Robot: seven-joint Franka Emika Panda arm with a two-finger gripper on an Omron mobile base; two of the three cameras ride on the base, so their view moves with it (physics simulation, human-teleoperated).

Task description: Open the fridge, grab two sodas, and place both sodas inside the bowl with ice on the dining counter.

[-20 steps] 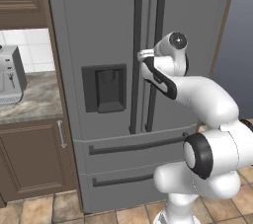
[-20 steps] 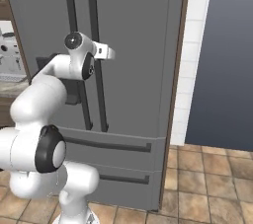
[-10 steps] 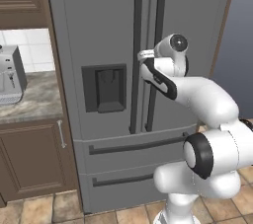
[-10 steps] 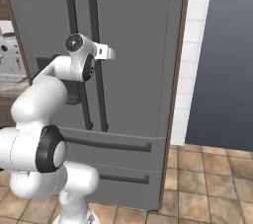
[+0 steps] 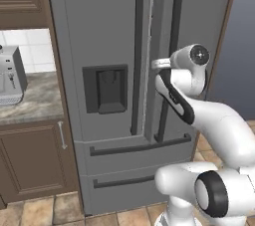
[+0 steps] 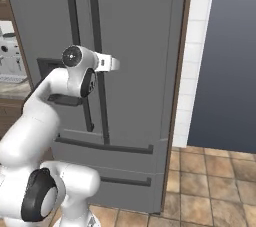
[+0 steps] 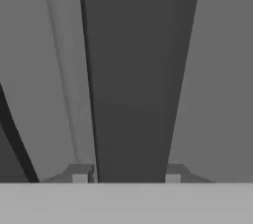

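A: Gripper (image 7: 126,178) status?
B: Clamped on the right door's long dark vertical handle (image 5: 169,56) of the tall grey double-door fridge (image 5: 99,31), that door slightly open. Grip there gives leverage for pulling.

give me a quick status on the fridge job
Gripper shut on right door handle. Right fridge door slightly open, no sodas in sight. Nothing blocking the door's path in these views.
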